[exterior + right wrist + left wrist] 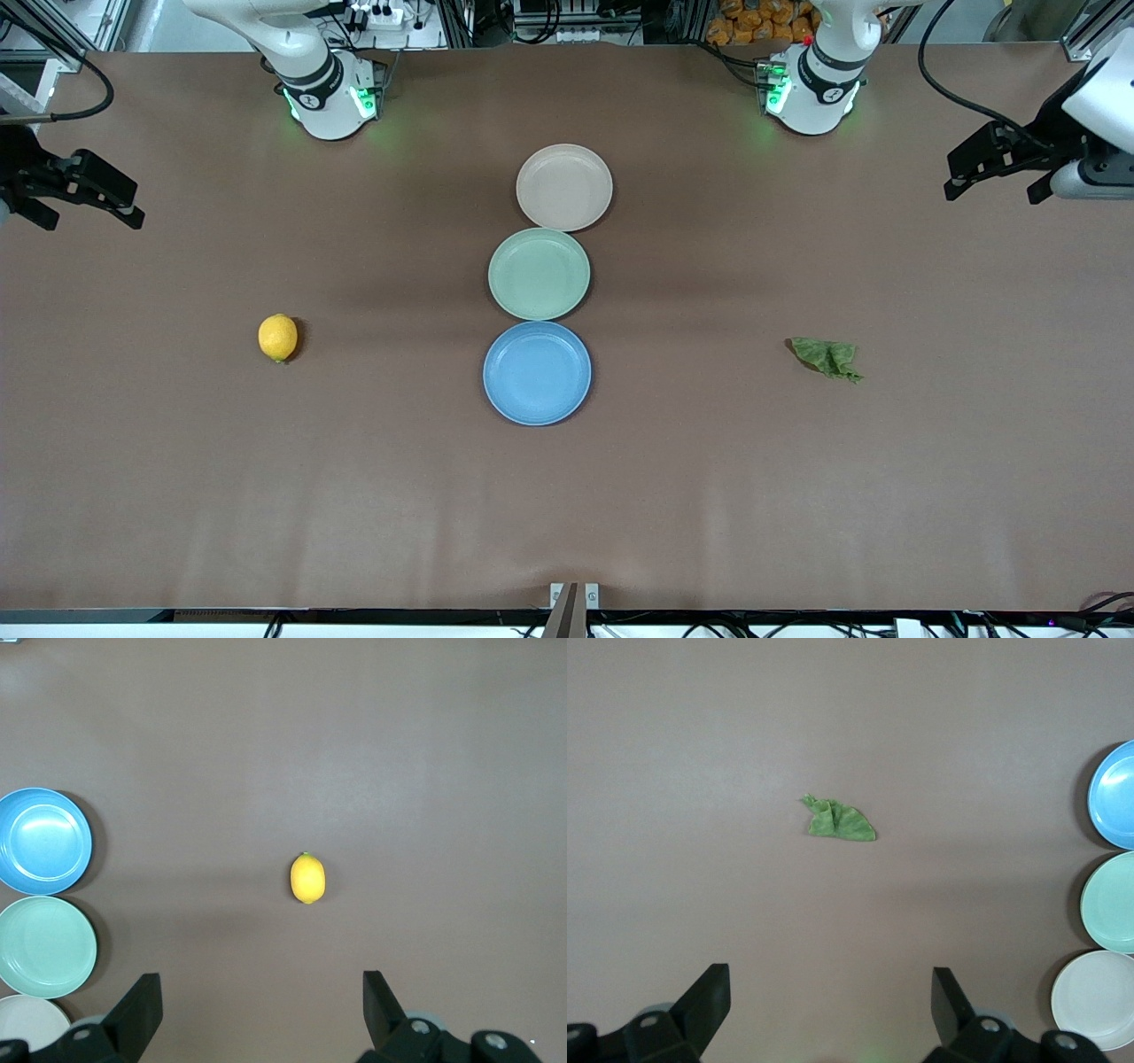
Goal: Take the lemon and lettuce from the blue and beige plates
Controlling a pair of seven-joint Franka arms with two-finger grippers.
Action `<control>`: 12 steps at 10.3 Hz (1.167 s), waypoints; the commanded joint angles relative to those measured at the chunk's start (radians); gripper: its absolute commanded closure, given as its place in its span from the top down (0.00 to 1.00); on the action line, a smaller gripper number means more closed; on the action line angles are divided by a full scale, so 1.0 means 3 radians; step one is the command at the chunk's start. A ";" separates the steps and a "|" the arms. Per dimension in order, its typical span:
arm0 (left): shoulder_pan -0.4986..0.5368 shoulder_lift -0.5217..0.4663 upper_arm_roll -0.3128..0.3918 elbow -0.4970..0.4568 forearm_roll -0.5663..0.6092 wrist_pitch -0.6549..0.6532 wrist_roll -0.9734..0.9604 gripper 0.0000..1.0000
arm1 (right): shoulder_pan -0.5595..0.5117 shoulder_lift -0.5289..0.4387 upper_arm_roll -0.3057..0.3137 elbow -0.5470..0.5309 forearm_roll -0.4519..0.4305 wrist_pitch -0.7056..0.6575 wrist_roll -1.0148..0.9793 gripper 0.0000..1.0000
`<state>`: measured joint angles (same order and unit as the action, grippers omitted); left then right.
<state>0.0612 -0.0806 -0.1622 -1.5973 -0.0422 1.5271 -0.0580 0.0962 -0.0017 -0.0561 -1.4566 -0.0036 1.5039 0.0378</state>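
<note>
The lemon (278, 338) lies on the bare table toward the right arm's end, off any plate; it also shows in the right wrist view (307, 878). The lettuce (827, 357) lies on the bare table toward the left arm's end, and shows in the left wrist view (839, 819). The blue plate (537, 373) and the beige plate (564, 187) stand empty in the middle. My left gripper (992, 188) (831, 988) hangs open and empty over the left arm's end of the table. My right gripper (91, 217) (262, 992) hangs open and empty over the right arm's end.
A pale green plate (539, 273) stands empty between the blue and beige plates; the three form a row, with the blue one nearest the front camera. The table is a brown sheet. Cables and racks stand past the arms' bases.
</note>
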 commanded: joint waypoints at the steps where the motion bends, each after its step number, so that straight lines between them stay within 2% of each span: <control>1: 0.0000 0.0105 0.0009 0.0144 -0.0044 -0.0089 0.0076 1.00 | 0.0001 0.0062 0.0013 0.0090 -0.0054 -0.0012 -0.0008 1.00; 6: -0.0005 0.0105 0.0019 0.0211 -0.0028 -0.0095 0.0076 1.00 | 0.0002 0.0062 0.0013 0.0090 -0.0039 0.0121 -0.0013 1.00; 12: -0.0010 0.0136 0.0060 0.0334 0.0242 -0.0089 0.0035 1.00 | 0.0002 0.0062 0.0013 0.0141 -0.0019 0.0172 -0.0013 1.00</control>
<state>0.0622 -0.0575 -0.1463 -1.5293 -0.0069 1.5253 -0.0580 0.0963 0.0072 -0.0545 -1.4413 -0.0041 1.5621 0.0371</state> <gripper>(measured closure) 0.000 0.000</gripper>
